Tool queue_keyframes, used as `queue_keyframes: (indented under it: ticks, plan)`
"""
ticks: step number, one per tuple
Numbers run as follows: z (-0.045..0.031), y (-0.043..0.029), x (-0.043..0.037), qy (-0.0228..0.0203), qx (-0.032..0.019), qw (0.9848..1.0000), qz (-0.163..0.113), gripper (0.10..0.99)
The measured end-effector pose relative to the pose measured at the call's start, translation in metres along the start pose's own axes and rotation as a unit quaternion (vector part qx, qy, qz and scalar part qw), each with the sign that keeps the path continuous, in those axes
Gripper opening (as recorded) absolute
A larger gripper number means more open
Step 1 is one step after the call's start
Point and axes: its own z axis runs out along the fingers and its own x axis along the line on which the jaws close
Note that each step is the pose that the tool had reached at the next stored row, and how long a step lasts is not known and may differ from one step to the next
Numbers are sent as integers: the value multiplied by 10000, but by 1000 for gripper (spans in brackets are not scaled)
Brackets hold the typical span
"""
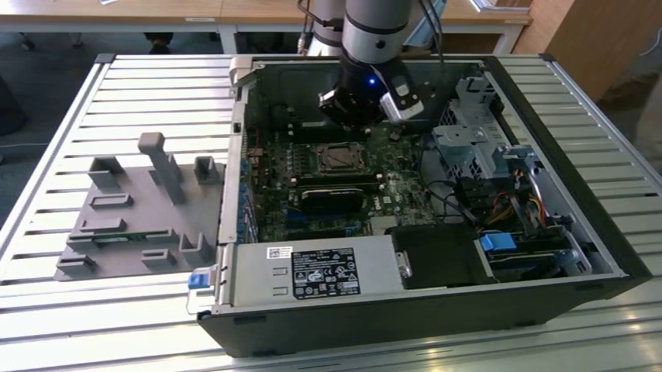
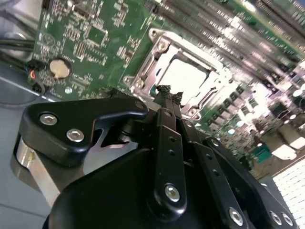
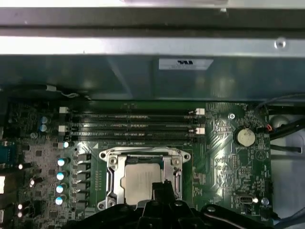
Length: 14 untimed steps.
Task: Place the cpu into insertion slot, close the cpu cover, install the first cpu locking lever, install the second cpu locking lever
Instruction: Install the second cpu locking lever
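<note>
CPU (image 3: 140,183) sits in the insertion slot (image 3: 110,180); cpu cover (image 3: 143,153) appears down around it. Fingers (image 2: 167,95) pinched together, empty, hovering just above. Levers probably the step in hand.

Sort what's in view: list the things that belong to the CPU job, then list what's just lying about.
Job:
- cpu, seated in the insertion slot
- cpu cover, framing the chip
- claw, poised over the chip

Lying about:
- grey fixture tray, beside the case
- power supply box
- coin battery
- memory slots
</note>
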Motion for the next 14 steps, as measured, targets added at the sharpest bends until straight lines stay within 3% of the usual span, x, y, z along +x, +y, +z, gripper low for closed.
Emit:
queue_keyframes:
  ticks: [9, 14]
  plan:
    - [2, -165, -1, 26, 1, 10000, 3, 114]
    - [62, -189, -2, 39, 0, 10000, 5, 114]
